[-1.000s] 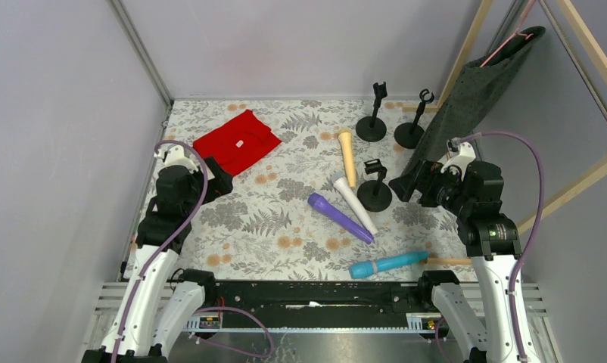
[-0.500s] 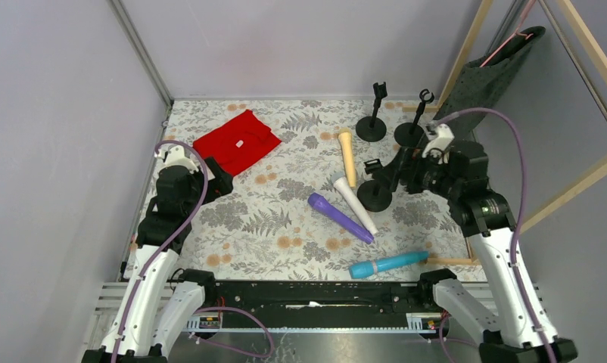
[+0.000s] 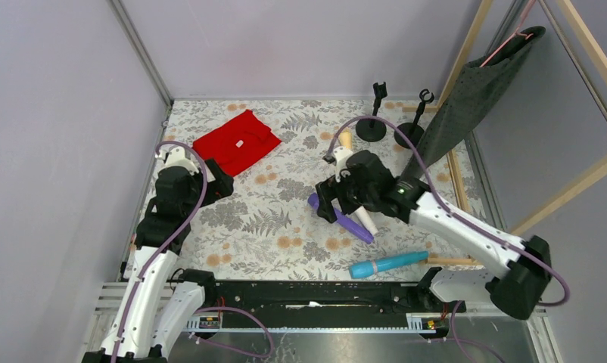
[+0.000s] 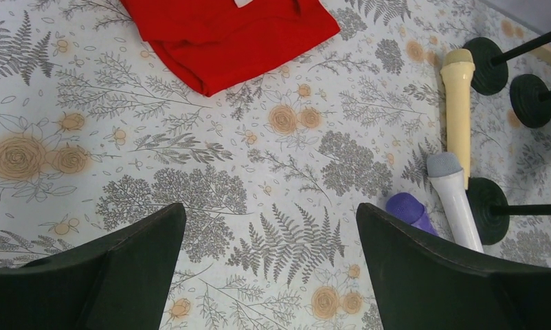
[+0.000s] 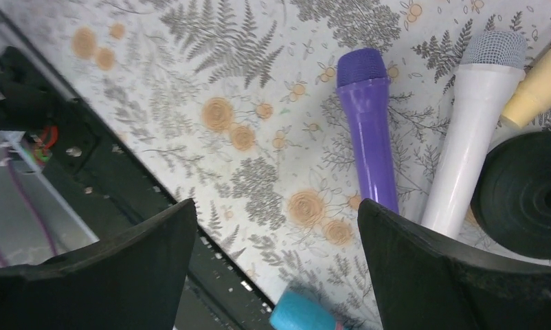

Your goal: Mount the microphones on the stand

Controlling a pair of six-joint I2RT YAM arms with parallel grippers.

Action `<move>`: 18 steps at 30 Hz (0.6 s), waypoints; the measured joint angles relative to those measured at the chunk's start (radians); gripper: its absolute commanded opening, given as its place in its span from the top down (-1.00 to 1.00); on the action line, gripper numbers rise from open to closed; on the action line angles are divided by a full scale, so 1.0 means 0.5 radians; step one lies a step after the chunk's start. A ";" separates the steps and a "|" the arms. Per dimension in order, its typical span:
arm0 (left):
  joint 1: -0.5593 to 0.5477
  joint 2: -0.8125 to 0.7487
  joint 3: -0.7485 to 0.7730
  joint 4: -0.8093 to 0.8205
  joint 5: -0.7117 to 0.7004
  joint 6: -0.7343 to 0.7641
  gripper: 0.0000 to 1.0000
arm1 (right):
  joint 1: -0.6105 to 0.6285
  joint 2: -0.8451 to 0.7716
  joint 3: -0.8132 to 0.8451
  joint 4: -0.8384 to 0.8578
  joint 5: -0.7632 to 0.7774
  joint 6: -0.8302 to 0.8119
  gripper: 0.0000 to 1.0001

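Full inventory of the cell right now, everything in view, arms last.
purple microphone: 1, purple, lying mid-table
white microphone: 1, white, lying alongside the purple one
cream-yellow microphone: 1, cream-yellow, lying just behind the white one
light blue microphone: 1, light blue, lying near the front edge, right
microphone stands: 3, black, two at the far right, one beside the white microphone
cloth: 1, red, far left
hanging fabric: 1, dark grey, right side, on a pink hanger
table: 1, floral cover
left gripper: open, over the left side
right gripper: open, over the purple microphone
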 measured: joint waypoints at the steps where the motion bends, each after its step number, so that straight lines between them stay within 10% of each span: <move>1: 0.000 -0.007 0.003 -0.008 0.014 0.002 -0.97 | 0.004 0.069 0.001 0.018 0.013 -0.024 -0.87; 18: -0.001 -0.042 -0.002 0.008 0.068 0.007 -0.97 | 0.004 0.874 0.156 0.061 0.208 -0.565 -0.76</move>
